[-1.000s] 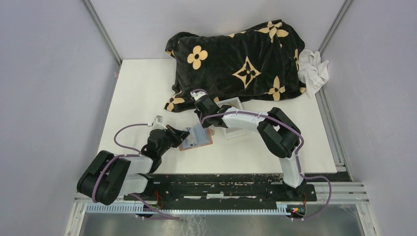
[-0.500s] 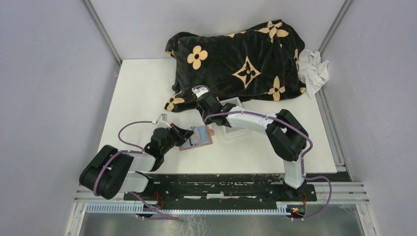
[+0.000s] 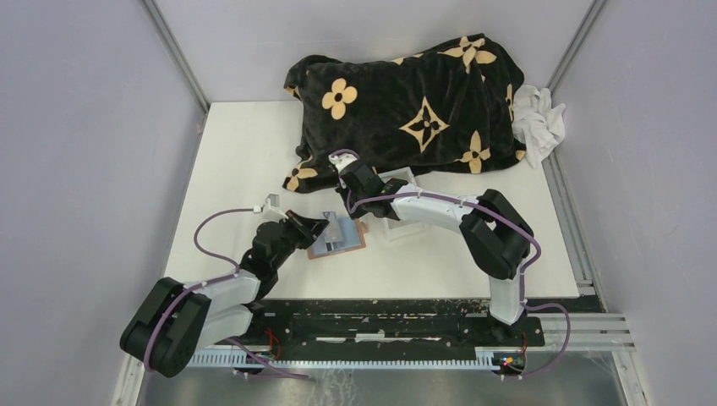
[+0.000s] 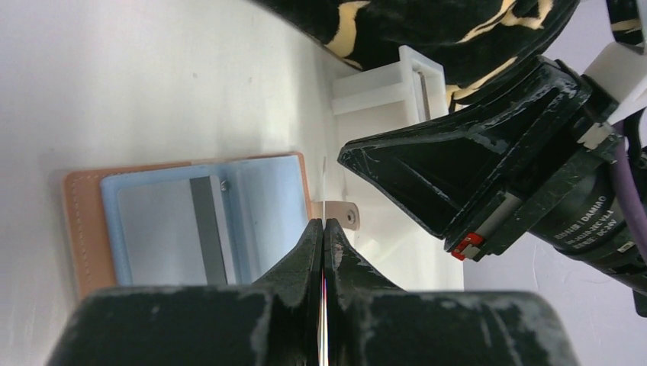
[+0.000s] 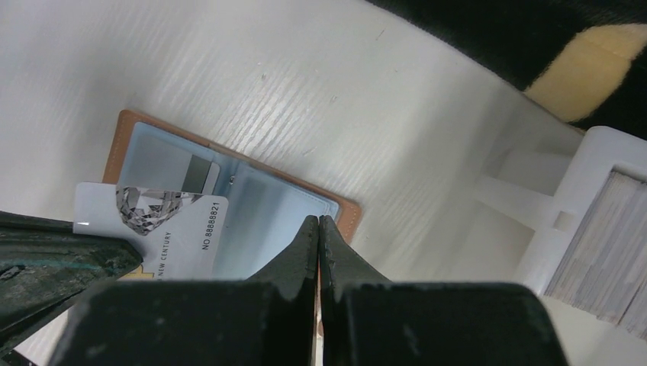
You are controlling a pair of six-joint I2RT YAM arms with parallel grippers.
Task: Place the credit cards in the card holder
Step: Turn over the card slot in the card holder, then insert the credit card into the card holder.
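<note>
The brown card holder point(image 3: 358, 244) lies open on the white table, its pale blue pockets up point(image 4: 259, 206). One card with a grey stripe sits in a pocket point(image 4: 172, 229). My left gripper point(image 3: 324, 225) is shut on a white credit card point(image 5: 164, 229) printed with a diamond. The card hangs tilted over the holder and shows edge-on between my jaws in the left wrist view point(image 4: 323, 223). My right gripper point(image 3: 347, 209) is shut, its tips point(image 5: 318, 219) just over the holder's far edge beside the strap tab point(image 4: 341, 214). Nothing is clearly held in it.
A clear plastic tray point(image 3: 399, 216) with a stack of cards point(image 5: 603, 244) stands right of the holder, under my right arm. A black blanket with tan flowers point(image 3: 406, 101) fills the back of the table, and a white cloth point(image 3: 537, 123) lies at its right end.
My left arm has risen slightly, keeping the held card over the open holder. My right gripper has shifted slightly toward the back and stays shut.
</note>
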